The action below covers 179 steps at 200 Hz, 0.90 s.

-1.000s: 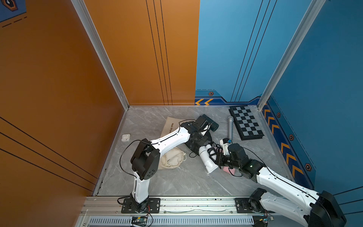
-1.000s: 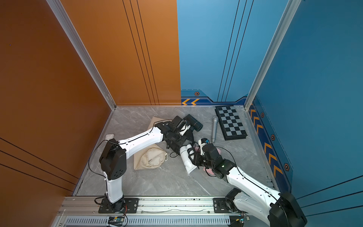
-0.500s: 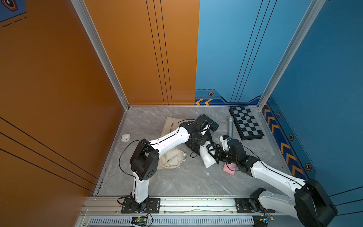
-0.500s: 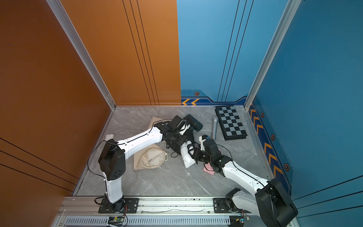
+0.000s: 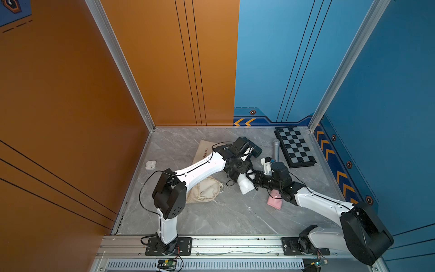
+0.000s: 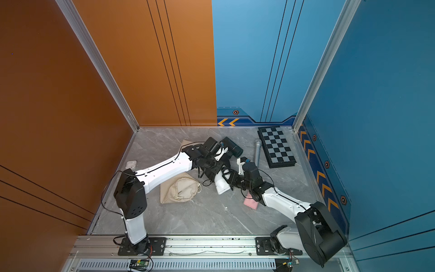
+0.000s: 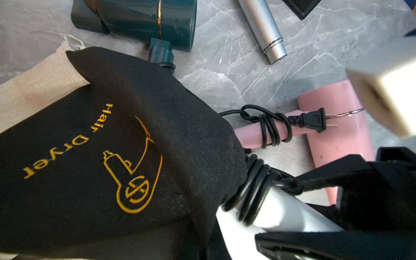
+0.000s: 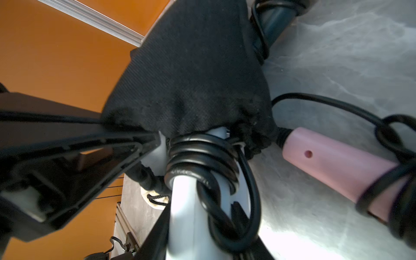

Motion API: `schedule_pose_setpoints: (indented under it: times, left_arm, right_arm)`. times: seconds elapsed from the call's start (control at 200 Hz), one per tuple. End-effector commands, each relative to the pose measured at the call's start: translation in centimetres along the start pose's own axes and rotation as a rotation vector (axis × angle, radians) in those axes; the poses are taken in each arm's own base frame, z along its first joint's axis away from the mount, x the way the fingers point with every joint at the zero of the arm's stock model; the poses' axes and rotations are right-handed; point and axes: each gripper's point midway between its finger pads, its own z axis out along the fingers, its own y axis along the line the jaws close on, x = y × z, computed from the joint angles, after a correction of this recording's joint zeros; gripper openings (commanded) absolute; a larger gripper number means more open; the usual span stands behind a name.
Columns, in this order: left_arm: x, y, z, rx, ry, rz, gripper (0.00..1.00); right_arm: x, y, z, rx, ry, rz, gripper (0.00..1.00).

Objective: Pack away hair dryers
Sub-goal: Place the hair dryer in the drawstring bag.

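The right gripper [image 8: 162, 174] is clamped on the white dryer's [image 7: 272, 212] cord-wound handle, and the barrel's end sits just inside the mouth of the black bag [image 7: 108, 157], with the handle sticking out. The left gripper [image 5: 234, 175] is pressed shut, pinching the bag's cloth and holding it off the floor. The pink dryer [image 7: 337, 128] lies just beside the bag's mouth, and the black dryer [image 7: 144, 20] lies at the bag's opposite edge, its handle hidden under the cloth.
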Motion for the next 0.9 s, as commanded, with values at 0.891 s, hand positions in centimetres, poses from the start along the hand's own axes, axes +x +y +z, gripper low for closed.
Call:
schedule_pose_setpoints:
  times: [0.891]
  left_arm:
    - [-2.6, -2.5, -5.8, 0.046, -0.097, 0.034, 0.0]
  right_arm:
    - [-3.8, 3.6, 0.2, -0.057, -0.151, -0.009, 0.34]
